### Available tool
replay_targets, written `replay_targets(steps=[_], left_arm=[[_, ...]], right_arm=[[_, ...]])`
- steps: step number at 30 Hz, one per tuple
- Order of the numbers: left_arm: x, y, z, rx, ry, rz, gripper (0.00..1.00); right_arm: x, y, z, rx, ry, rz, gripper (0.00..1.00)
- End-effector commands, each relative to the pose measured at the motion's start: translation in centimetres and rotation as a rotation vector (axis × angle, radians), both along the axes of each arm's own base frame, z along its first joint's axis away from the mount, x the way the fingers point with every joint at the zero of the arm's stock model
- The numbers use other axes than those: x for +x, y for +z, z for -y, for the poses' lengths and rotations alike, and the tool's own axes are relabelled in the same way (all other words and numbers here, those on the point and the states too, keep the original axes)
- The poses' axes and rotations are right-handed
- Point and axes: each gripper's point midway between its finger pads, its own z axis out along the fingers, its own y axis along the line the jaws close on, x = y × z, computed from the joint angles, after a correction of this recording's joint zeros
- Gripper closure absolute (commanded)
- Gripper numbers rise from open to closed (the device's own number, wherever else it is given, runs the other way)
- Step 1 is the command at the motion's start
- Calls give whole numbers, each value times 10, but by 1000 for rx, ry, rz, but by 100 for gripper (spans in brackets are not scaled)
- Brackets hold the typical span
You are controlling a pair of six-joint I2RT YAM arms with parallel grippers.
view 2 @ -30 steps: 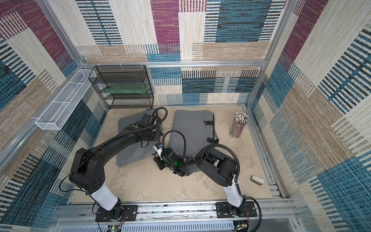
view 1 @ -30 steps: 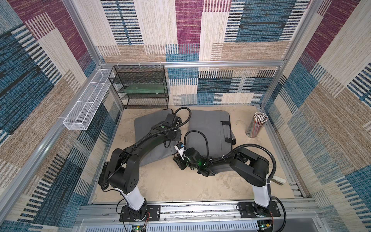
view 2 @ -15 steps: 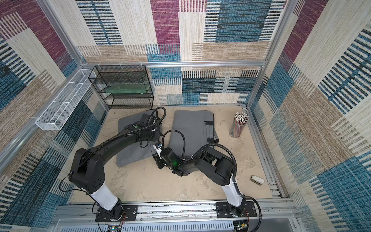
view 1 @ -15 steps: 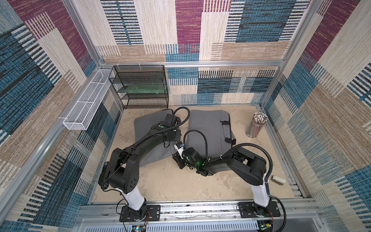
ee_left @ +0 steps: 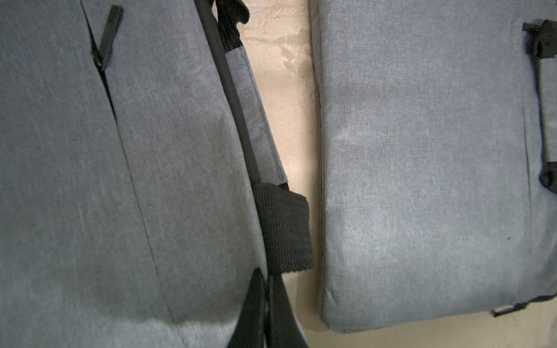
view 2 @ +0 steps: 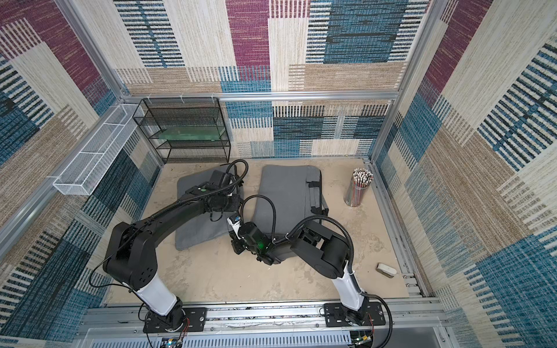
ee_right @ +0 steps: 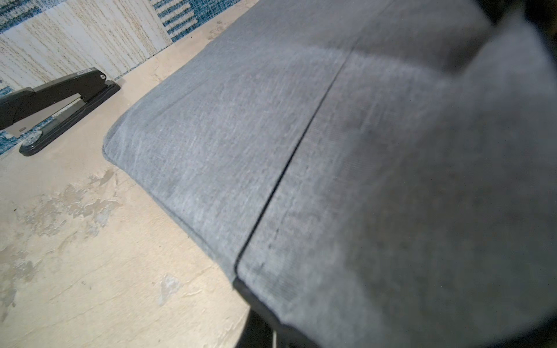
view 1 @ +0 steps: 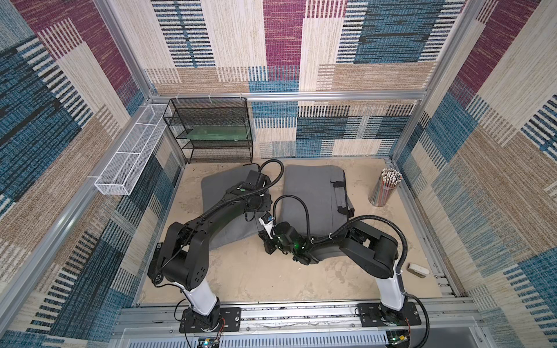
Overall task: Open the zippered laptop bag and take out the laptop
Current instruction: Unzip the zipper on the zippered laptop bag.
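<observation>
The grey laptop bag [view 1: 214,192] lies flat at the left, partly under my left arm, and shows in both top views. The laptop is hidden. My left gripper [ee_left: 266,301] is shut, its tips meeting at the bag's right edge just below a black handle strap [ee_left: 283,229]; whether fabric is pinched does not show. My right gripper [ee_right: 271,334] is shut at the bag's near right corner, where the black zipper edge [ee_right: 250,292] runs between its fingers. Grey fabric drapes over one finger. In a top view the right gripper [view 1: 267,245] sits low at that corner.
A second grey bag [view 1: 313,192] lies right of the first, with a strip of bare floor between them. A black stapler [ee_right: 60,102] is by the left wall. A cup of pencils [view 1: 385,189], a black wire shelf [view 1: 211,132], a white basket [view 1: 129,156] and a small white block [view 1: 418,269] line the edges.
The right gripper's jaws have closed at the bag's near corner, and its arm has shifted slightly. The left arm has stayed where it was.
</observation>
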Motion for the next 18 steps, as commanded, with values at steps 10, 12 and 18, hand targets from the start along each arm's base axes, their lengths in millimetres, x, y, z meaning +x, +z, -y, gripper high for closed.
replay_targets(steps=[10, 12, 18], left_arm=[[-5, 0, -44, -101, 203, 7, 51], [-14, 1, -57, -125, 259, 13, 43], [-56, -2, -105, -135, 493, 18, 29]], right_arm=[[-13, -30, 17, -141, 41, -36, 100], [-15, -32, 17, -150, 49, -46, 100], [-17, -26, 3, -142, 92, -83, 100]])
